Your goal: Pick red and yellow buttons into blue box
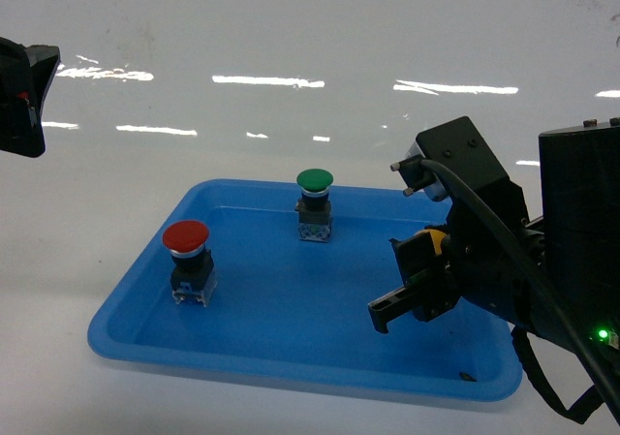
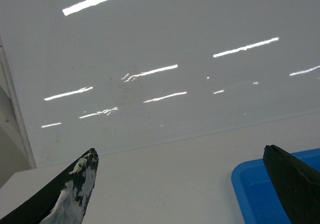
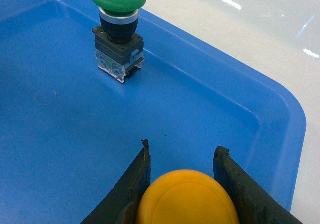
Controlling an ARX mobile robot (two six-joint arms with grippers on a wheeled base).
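My right gripper (image 3: 183, 149) is shut on the yellow button (image 3: 187, 199), whose cap sits tight between both fingers. In the head view this gripper (image 1: 397, 280) hangs over the right part of a shallow blue tray (image 1: 291, 357), with the yellow button (image 1: 435, 238) peeking out behind it. The red button (image 1: 187, 259) stands upright in the tray's left part, far from both grippers. My left gripper (image 2: 180, 151) is open and holds nothing, off the tray's left corner; it shows at the upper left in the head view (image 1: 24, 96). The blue box is out of view.
A green button (image 1: 314, 202) stands upright at the tray's back middle, and it appears ahead and left of the right fingers in the right wrist view (image 3: 118, 29). The tray's rim (image 3: 280, 109) curves close to the right. The tray rests on a glossy white table (image 1: 291, 28).
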